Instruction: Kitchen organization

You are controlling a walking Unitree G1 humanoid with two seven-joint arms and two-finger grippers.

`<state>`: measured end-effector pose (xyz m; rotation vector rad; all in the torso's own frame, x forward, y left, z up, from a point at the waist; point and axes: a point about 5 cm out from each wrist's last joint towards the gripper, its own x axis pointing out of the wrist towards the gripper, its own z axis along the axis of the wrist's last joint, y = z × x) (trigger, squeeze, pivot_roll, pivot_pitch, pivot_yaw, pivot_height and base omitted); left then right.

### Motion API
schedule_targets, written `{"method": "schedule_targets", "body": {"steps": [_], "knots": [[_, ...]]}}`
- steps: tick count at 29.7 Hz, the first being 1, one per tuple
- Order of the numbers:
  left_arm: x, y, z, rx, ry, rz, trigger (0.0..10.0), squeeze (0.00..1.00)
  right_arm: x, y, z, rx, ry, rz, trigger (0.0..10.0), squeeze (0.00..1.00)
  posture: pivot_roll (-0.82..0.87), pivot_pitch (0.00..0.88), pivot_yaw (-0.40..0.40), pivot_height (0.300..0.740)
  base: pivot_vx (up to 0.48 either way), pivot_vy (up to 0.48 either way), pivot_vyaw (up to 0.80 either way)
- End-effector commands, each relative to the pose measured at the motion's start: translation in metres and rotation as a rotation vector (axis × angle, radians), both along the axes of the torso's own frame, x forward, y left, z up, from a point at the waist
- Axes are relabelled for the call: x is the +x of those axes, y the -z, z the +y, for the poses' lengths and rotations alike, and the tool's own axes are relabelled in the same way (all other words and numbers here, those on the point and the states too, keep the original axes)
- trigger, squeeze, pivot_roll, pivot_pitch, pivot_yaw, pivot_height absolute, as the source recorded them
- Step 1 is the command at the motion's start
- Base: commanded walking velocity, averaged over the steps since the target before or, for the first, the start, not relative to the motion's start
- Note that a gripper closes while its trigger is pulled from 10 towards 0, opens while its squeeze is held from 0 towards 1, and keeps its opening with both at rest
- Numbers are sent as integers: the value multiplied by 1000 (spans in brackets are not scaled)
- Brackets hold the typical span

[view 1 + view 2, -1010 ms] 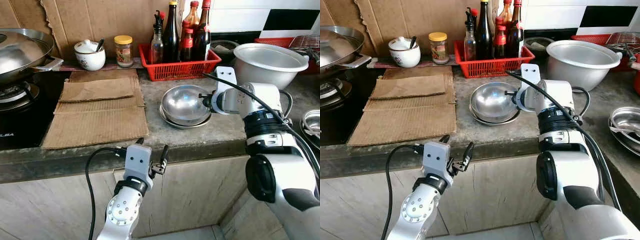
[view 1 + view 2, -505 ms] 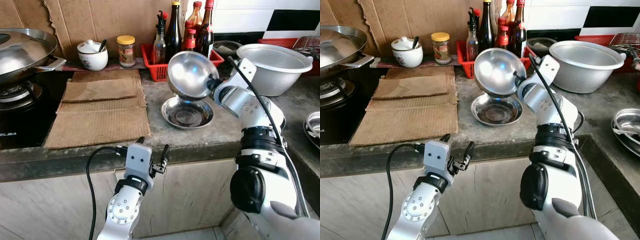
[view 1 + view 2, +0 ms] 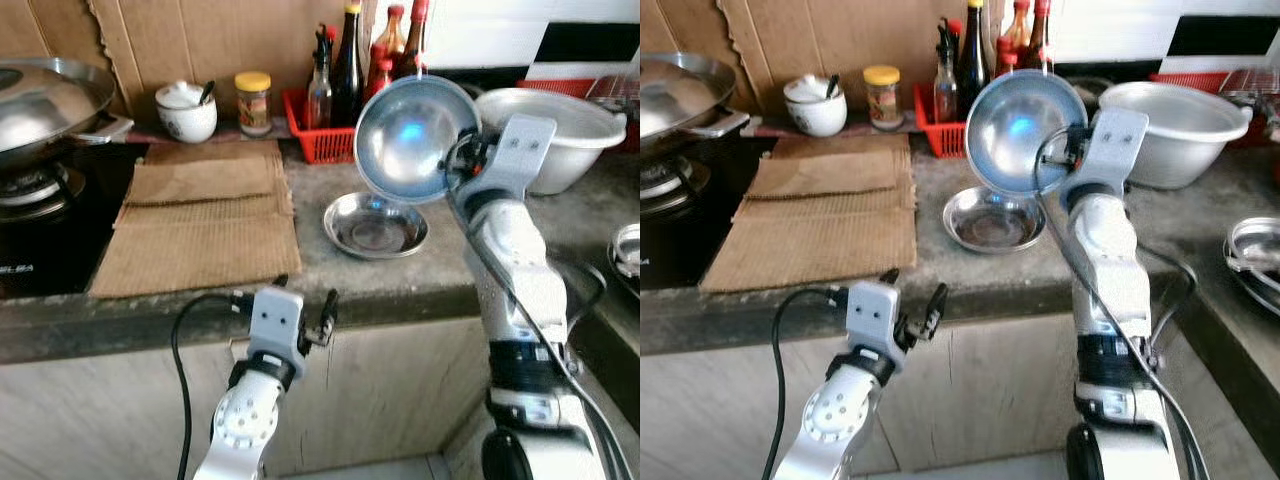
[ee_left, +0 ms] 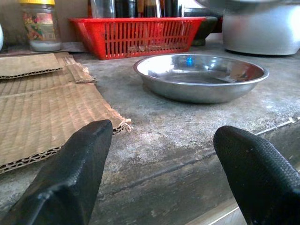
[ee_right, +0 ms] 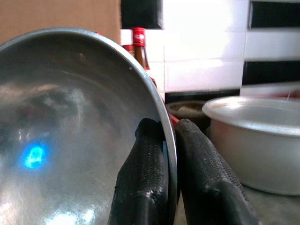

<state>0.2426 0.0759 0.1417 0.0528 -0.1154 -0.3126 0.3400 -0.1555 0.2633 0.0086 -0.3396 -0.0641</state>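
I have the right gripper [image 5: 164, 187] raised above the counter [image 3: 400, 275], its jaws pinched on the rim of a steel bowl [image 3: 415, 140]. One finger sits inside the rim and the other outside, as the right wrist view shows. The bowl hangs tilted on edge, its hollow facing me, clear of the counter surface.

Directly below it, at 6 o'clock from the bowl, a shallow steel dish [image 3: 376, 224] rests flat on the counter. At 12 o'clock from that dish stands a red basket [image 3: 325, 140] holding dark bottles [image 3: 348, 65]. At 3 o'clock from the raised bowl sits a large metal basin [image 3: 1175, 115], near the arm but apart from it.

At 9 o'clock from the dish lie flat sheets of cardboard [image 3: 200, 220], stacked on the counter beside the stove. Behind them, against the wall, I see a white lidded pot [image 3: 186, 110] and a jar with a yellow lid [image 3: 252, 100] just beside it. A wok [image 3: 50, 105] sits on the burner at the far 9 o'clock edge.

My left gripper [image 3: 305, 305] hovers in front of the counter edge, below the cardboard, jaws spread wide and holding nothing; the left wrist view looks between its fingertips [image 4: 75, 173] toward the dish.
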Motion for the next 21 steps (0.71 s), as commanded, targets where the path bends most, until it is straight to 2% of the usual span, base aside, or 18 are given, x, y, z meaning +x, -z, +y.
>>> {"method": "schedule_targets", "body": {"steps": [1, 8, 12, 13, 14, 15, 16, 21], "knots": [[0, -1, -3, -14, 8, -2, 10000, 0, -7, -10, 4, -31, -11, -69, 0, 0, 46, 27, -48, 740, 0, 0, 0], [-1, -6, -4, -19, 19, -28, 10000, 0, -21, 2, 2, -100, 19, -92, 0, 0, 51, 27, -46, 740, 0, 0, 0], [-1, -8, -4, -21, 20, -39, 10000, 0, -27, 8, 1, -105, 26, -87, 0, 0, 52, 28, -48, 740, 0, 0, 0], [-1, -8, -4, -21, 20, -40, 10000, 0, -29, 10, 0, -115, 32, -83, 863, 0, 52, 28, -48, 740, 0, 0, 0], [-1, -8, -3, -22, 19, -41, 10000, 0, -33, 16, 0, -122, 31, -73, 6706, 0, 49, 30, -47, 740, 0, 0, 0], [-2, -8, -3, -22, 18, -41, 10000, 0, -34, 17, 1, -122, 29, -70, 6706, 0, 49, 29, -48, 740, 0, 0, 0], [-2, -8, -3, -23, 18, -41, 10000, 0, -35, 19, 0, -135, 36, -67, 10000, 0, 49, 29, -48, 740, 0, 0, 0], [-2, -8, -4, -23, 19, -41, 10000, 0, -43, 27, 0, -102, 1, -57, 10000, 0, 47, 30, -47, 740, 0, 0, 0]]}}
